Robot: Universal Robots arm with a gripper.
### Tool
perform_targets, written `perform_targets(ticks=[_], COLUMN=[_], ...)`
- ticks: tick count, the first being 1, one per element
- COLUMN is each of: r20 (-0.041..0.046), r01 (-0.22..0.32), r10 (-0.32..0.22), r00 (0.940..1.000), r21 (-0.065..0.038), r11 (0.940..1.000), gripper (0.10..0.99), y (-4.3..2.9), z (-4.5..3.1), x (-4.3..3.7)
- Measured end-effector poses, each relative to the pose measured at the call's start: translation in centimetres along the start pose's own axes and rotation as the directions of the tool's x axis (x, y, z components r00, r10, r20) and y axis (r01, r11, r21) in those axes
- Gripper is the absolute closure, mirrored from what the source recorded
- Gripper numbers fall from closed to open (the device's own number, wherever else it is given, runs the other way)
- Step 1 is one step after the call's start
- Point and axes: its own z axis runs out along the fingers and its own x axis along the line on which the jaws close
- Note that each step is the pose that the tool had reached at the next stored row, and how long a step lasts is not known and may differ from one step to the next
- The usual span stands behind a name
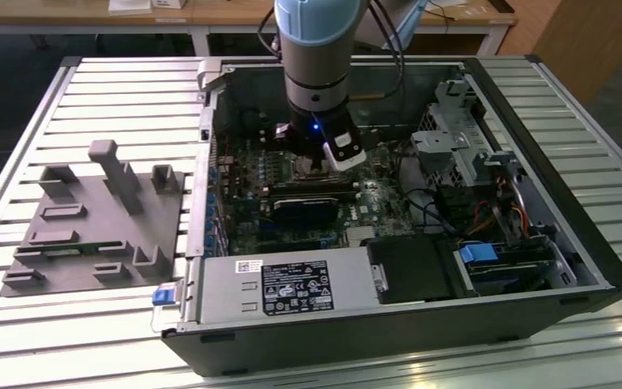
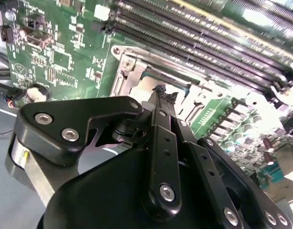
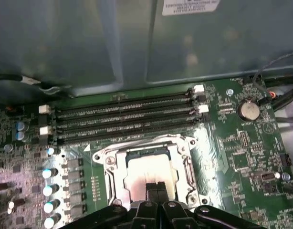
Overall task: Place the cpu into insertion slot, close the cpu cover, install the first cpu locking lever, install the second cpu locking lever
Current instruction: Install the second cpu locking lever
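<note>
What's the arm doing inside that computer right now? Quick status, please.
End effector shut, tips down at the insertion slot. Cpu seated inside, cpu cover down around it. Nothing in the way.

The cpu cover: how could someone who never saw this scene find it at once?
Inside the open computer case, find the green circuit board. Beside the long black memory slots lies the cpu cover, the only square silvery frame, with a pale window.

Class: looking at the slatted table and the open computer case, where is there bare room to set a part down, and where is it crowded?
Free: slatted table behind the grey fixture, and the slats before it. Crowded: inside the computer case, where the gripper is at the insertion slot.
</note>
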Motion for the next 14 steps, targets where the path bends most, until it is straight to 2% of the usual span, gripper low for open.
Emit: perform_targets(ticks=[4,5,14], r20=[0.0046,0.0052,0.0055], r01=[0.003,0.003,0.003], r10=[-0.003,-0.003,-0.003], r00=[1.0,1.0,1.0], r21=[0.028,0.032,0.033], r11=[0.9996,0.9995,0.9994], gripper=[0.98,0.98,0.98], y=[0.79,0.9,1.06], z=[0.19,0.21,-0.14], x=[0.08,0.1,0.09])
